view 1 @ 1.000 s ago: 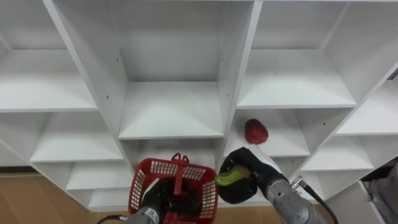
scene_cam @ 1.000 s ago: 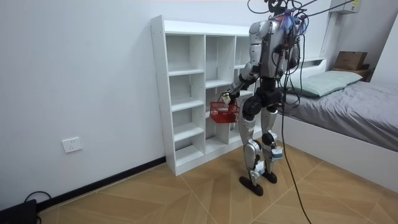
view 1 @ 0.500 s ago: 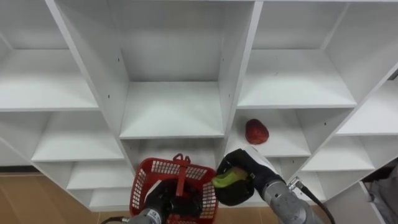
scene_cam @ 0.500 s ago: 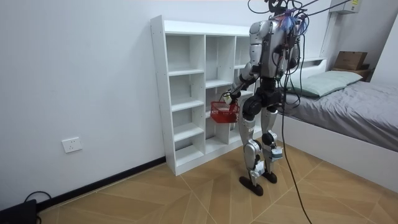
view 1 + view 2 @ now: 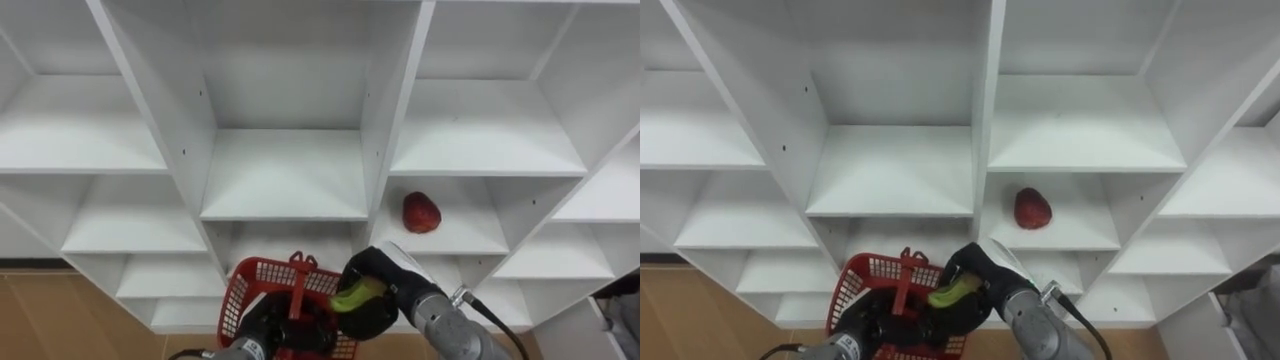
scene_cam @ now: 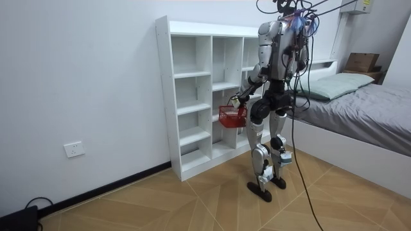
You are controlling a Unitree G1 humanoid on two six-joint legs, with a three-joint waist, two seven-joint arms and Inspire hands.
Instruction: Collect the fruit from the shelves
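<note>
- Left eye view: the white closet (image 5: pixel 280 175) stands with its compartments open to the front. A red fruit (image 5: pixel 421 213) lies on the shelf board of a right-column compartment. It is on the left half of that board, near the compartment's left wall and well apart from both hands.
- Lower down, in front of the closet's bottom compartments, the left robot hand (image 5: pixel 264 321) is curled round the foot of the upright handle (image 5: pixel 298 283) of a red basket (image 5: pixel 270 268) and carries it.
- The right robot hand (image 5: pixel 378 279) is closed on a yellow-green fruit (image 5: pixel 355 295), pinching it between thumb and fingers. The fruit is right at the basket's right rim. I cannot tell whether it touches the mesh.
- Right eye view: the yellow-green fruit sits just over the basket's right edge, in the right robot hand's grip. The red fruit rests on its board above and to the right of that hand.
- Room view: the robot stands upright on the wooden floor (image 6: pixel 192 199), facing the closet from close by. The red basket hangs at about hip height between its body and the shelves. A bed (image 6: pixel 366 109) stands at the room view's right, and a wall socket (image 6: pixel 74 149) sits low on the wall at the room view's left.
</note>
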